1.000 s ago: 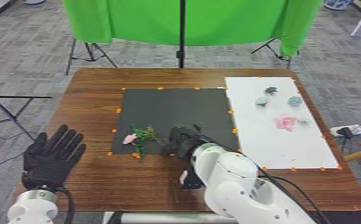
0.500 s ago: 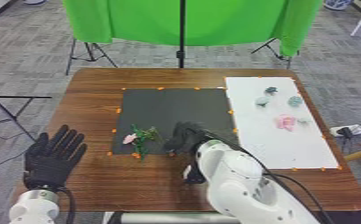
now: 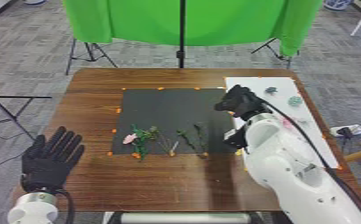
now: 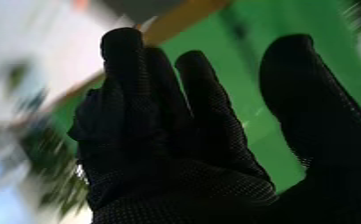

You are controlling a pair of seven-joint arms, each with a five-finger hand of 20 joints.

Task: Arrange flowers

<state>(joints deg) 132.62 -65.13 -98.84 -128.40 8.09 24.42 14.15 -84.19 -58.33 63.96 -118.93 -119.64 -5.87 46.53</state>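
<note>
- Right hand [image 3: 239, 102]: open. In the right wrist view its fingers [image 4: 128, 100] reach up nearly straight and close together, with a slight bend, and the thumb [image 4: 292, 80] stands well away from them; the wide gap between is empty.
- In the head view that hand is above the seam where the black mat [image 3: 172, 107] and the white sheet [image 3: 239, 82] meet, toward their far half.
- Left hand [image 3: 50, 165]: open too, fingers straight and spread, at the left edge of the table [image 3: 96, 120]; whether it touches the wood I cannot tell.
- Flowers on the black mat: four stems by my count, side by side along its near edge. Farthest left is the leafy one with a pink bloom [image 3: 130, 138]; just beside it lies a green stem [image 3: 161, 140] – then, a little apart, two thin dark stems [image 3: 189, 139] [image 3: 200, 137].
- Flower heads on the white sheet: three in sight – one dark green [image 3: 271, 90], one pale green [image 3: 295, 101] just beyond the right arm, and one pink [image 3: 288, 121], partly hidden by that arm.
- One mat, one sheet, with small orange markers [image 3: 119, 110] around their edges; beyond the table hangs one green cloth [image 3: 141, 22].
</note>
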